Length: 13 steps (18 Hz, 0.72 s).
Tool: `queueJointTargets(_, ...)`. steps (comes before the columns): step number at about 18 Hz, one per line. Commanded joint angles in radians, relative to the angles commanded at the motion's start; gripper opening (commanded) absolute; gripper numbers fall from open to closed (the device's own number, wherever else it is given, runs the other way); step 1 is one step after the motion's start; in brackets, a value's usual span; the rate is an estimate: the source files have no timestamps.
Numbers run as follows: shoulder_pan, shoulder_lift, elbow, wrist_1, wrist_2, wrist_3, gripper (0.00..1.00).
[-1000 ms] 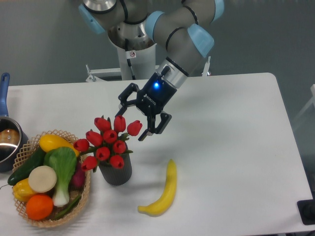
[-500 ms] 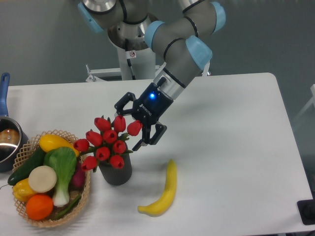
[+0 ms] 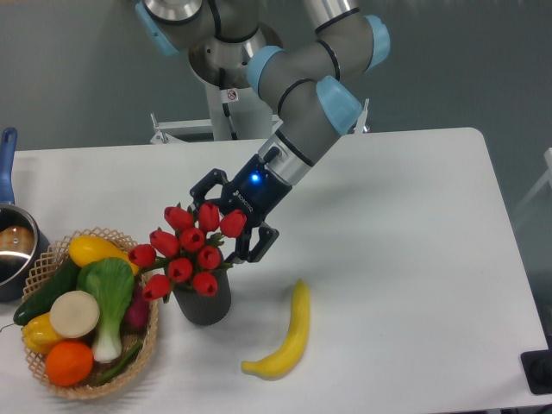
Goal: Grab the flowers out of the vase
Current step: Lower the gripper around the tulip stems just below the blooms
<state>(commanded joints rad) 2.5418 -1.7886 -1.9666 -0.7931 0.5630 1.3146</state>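
Red tulip buds are standing bunched in the vase (image 3: 203, 302), a dark grey cylinder sitting on the white table (image 3: 414, 224). The flowers (image 3: 190, 250) are leaning out over its rim toward the upper left, with green leaves showing between the buds.

Just above and to the right of the vase, the gripper (image 3: 222, 222) is hanging with its jaws spread apart. One dark finger is reaching behind the top buds and the other is pointing down beside the rightmost bud. Whether either finger is touching the bunch cannot be told, and nothing is clamped between them. A blue light is glowing on the gripper body, and the grey arm with pale blue joints is rising from it toward the upper right.

Left of the vase, almost touching it, a wicker basket (image 3: 86, 381) is holding a heap of produce: a yellow squash at the top, a dark green cucumber, a leafy green, a round cream slice, an orange at the bottom, and a purple-red vegetable on the side nearest the vase.

Right of the vase and a little nearer the front edge, a banana (image 3: 288, 336) is lying on the table, apart from everything. Far left of the vase, a pot (image 3: 12, 250) with a blue handle is sitting partly out of view.
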Motion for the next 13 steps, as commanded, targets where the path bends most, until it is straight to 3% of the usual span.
queueJointTargets(13, -0.028, -0.026, 0.026, 0.002, -0.002, 0.005, 0.98)
